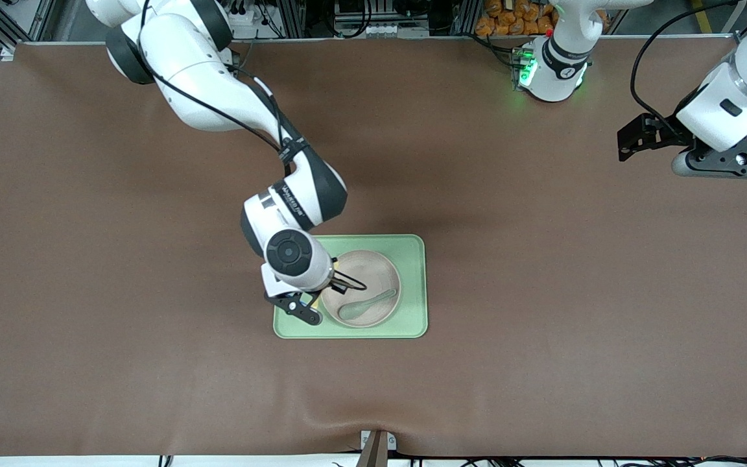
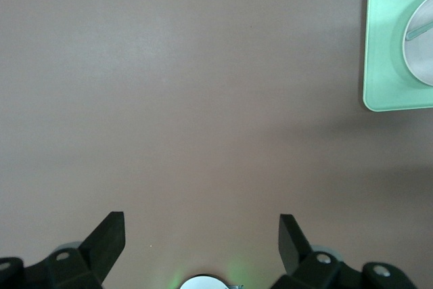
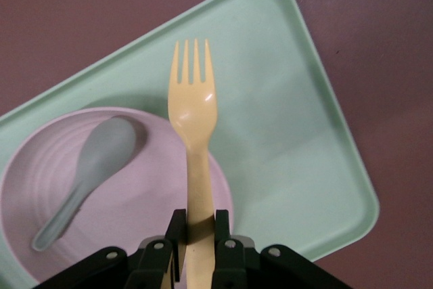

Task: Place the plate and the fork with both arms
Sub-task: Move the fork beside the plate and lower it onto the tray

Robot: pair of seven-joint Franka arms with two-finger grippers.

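My right gripper (image 1: 309, 303) is over the green tray (image 1: 412, 285), at the tray's end toward the right arm. It is shut on the handle of the pale yellow fork (image 3: 193, 113). The fork's tines point out over the bare tray (image 3: 291, 140), beside the plate's rim. The round off-white plate (image 1: 367, 272) lies on the tray and holds a pale green spoon (image 1: 366, 305). The plate (image 3: 149, 194) and spoon (image 3: 88, 174) also show in the right wrist view. My left gripper (image 1: 723, 162) is open and empty over bare table at the left arm's end (image 2: 201, 235).
The brown table mat (image 1: 542, 259) spreads wide around the tray. The left wrist view shows the tray's corner (image 2: 385, 52) and part of the plate (image 2: 423, 45) far off. The left arm's base (image 1: 552, 71) glows green at the table's back edge.
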